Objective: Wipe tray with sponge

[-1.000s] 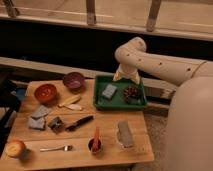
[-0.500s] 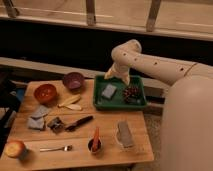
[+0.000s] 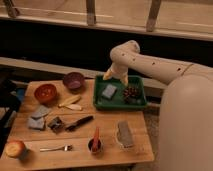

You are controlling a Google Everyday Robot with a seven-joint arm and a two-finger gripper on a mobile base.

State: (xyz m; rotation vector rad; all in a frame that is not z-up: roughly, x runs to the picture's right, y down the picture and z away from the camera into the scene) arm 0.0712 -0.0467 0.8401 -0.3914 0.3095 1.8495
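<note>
On the near left corner of the tabletop (image 3: 107,129) I see an apple (image 3: 15,148), with a fork (image 3: 55,148) lying just right of it. Farther back sits a red bowl (image 3: 45,92), and between it and the apple lie some grey cloths (image 3: 38,118). A purple bowl (image 3: 73,80) stands at the far edge, with pale banana-like pieces (image 3: 71,103) nearer to me. A black-handled tool (image 3: 80,122) lies mid-table, and nearer still a small dark cup (image 3: 94,145) holds something red.

The green tray (image 3: 120,105) sits at the far right of the tabletop. The grey-blue sponge (image 3: 109,91) lies flat in its left half, and a dark brown spiky lump (image 3: 131,93) rests in its right half, apart from the sponge. The hand (image 3: 116,76) hangs over the tray's far edge, just beyond the sponge. It is open. Its pale arm (image 3: 155,67) runs off to the right. A grey oblong object (image 3: 125,134) lies near the right front corner.
</note>
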